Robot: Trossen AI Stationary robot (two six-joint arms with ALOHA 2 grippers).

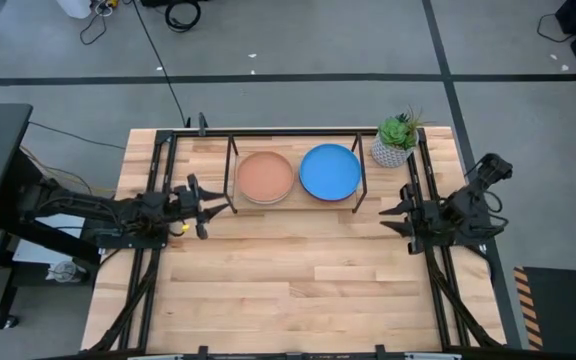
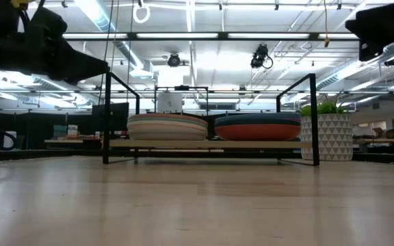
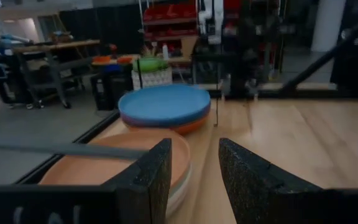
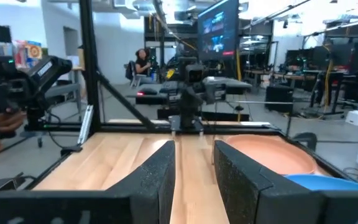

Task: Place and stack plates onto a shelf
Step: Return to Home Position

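Note:
Two stacks of plates rest on the shelf (image 1: pixel 298 203), a low light-wood board on black legs near the table's far edge. The left stack (image 1: pixel 265 177) is topped by a terracotta brown plate (image 3: pixel 114 158); the right stack (image 1: pixel 329 171) is topped by a blue plate (image 3: pixel 165 103), with orange beneath it. In the low view both stacks (image 2: pixel 167 127) (image 2: pixel 257 127) sit flat on the board. My left gripper (image 1: pixel 213 203) hovers open just left of the shelf; my right gripper (image 1: pixel 396 217) hovers open right of it. Both are empty.
A small potted plant (image 1: pixel 396 141) in a white patterned pot stands at the shelf's right end. Black frame rails (image 1: pixel 148 270) run along both table sides. The wide wooden tabletop (image 1: pixel 298 280) lies bare nearer than the shelf. A person (image 4: pixel 143 63) sits far beyond the table.

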